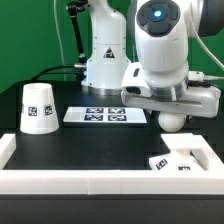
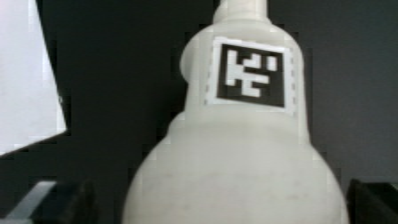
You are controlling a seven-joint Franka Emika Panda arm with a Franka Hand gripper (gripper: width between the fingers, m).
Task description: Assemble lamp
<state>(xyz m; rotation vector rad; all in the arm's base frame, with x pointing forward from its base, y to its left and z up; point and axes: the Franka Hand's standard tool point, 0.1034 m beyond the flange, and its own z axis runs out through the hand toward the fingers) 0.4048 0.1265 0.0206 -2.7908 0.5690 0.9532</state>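
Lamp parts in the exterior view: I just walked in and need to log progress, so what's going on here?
The Panda arm's claw is closed on the ball-shaped bulb; the wrist view shows the bulb's tagged body filling the space between the fingers. The flat square base lies close by, at the exterior view's right, against the white rail. The tapered shade stands alone at the exterior view's left, untouched. No two parts are joined yet.
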